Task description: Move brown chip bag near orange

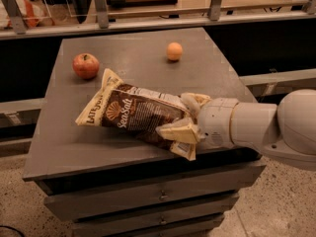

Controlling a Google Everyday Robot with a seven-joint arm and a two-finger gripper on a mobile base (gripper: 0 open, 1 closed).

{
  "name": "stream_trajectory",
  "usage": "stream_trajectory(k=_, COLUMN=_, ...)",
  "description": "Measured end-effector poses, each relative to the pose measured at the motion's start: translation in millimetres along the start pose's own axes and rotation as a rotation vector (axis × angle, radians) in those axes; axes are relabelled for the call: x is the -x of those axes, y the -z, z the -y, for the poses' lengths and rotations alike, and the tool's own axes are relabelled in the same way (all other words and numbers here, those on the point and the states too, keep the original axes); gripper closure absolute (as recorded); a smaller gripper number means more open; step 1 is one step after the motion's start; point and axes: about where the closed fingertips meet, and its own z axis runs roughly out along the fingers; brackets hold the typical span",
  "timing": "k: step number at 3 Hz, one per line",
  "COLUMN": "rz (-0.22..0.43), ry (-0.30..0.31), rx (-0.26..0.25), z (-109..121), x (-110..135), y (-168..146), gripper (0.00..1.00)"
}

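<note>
The brown chip bag (133,115) lies flat on the grey table (64,147), near the front, with its long side running left to right. The orange (174,51) sits at the back right of the table, well apart from the bag. My gripper (187,116) is at the bag's right end. One cream fingertip (178,131) is on the near side of the bag and the other on the far side, pinching that end. The bag still rests on the table.
A red apple (86,65) sits at the back left, just behind the bag's left corner. The table has drawers (158,196) below its front edge. A railing (148,21) runs behind the table, and a rail (276,78) passes to the right.
</note>
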Motion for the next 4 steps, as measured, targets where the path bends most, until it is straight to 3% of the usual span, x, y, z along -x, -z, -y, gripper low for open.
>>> stream_trajectory(k=1, rz=-0.021, ry=0.000, rx=-0.011, z=-1.4, x=0.3, y=0.2, gripper=0.64)
stream_trajectory(k=2, rz=-0.064, ry=-0.016, rx=-0.074, z=-1.0, x=-2.6, y=0.4, gripper=0.87)
stream_trajectory(k=3, rz=-0.081, ry=-0.028, rx=-0.109, z=0.7, x=-4.9, y=-2.0, gripper=1.00)
stream_trajectory(k=4, rz=-0.081, ry=-0.028, rx=-0.109, z=0.8, x=-4.2, y=-1.7, gripper=1.00)
